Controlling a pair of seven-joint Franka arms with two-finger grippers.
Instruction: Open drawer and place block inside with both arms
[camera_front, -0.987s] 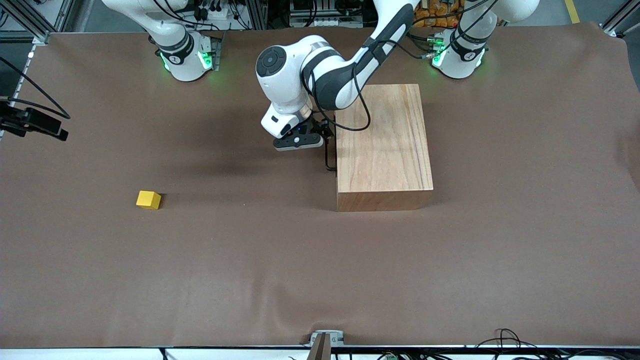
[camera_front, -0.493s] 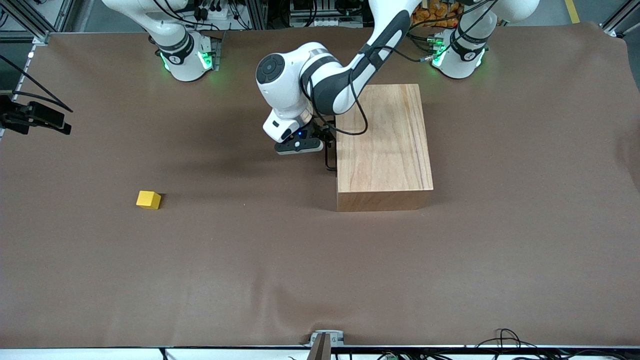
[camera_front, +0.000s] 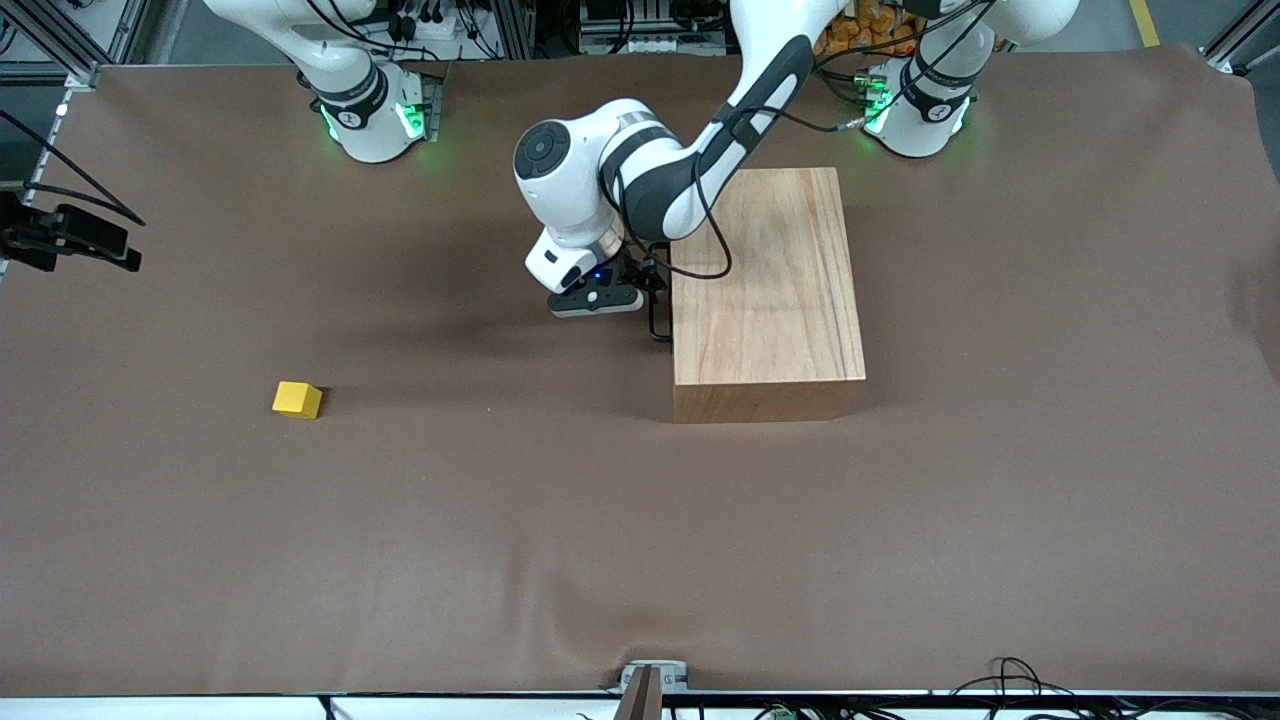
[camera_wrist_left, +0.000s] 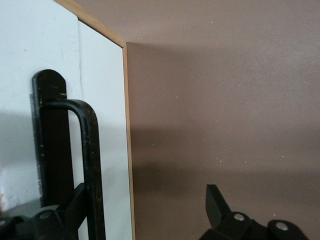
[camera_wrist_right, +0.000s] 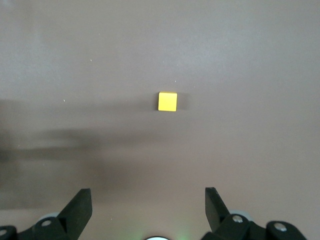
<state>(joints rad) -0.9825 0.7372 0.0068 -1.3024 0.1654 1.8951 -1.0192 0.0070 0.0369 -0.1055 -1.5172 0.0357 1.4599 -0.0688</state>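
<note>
- Fingers (camera_wrist_left: 217, 200) of the left gripper (camera_front: 648, 292) are standing wide apart at the drawer front, and they are holding nothing yet.
- One finger is sitting right against the black wire handle (camera_wrist_left: 90, 160), while the second one is hanging over bare table beside the panel, so the handle is not lying fully between them.
- White front panel of the drawer (camera_wrist_left: 102, 125) is looking flush with the wooden box (camera_front: 765, 290), so I judge that the drawer is not pulled out at all.
- Step in hand is, as I read it, the lining up of the left gripper on the handle before the pull.
- Next move is calling for a small shift so that the handle bar is coming between both fingers, then a closing, then a straight pull toward the right arm's end of the table.
- Right gripper (camera_wrist_right: 147, 210) is waiting high above the table with its fingers fully spread and empty.
- Yellow block (camera_front: 297, 400) is lying alone on the brown table (camera_front: 640, 560), well apart from the box, toward the right arm's end and a bit nearer to the front camera.
</note>
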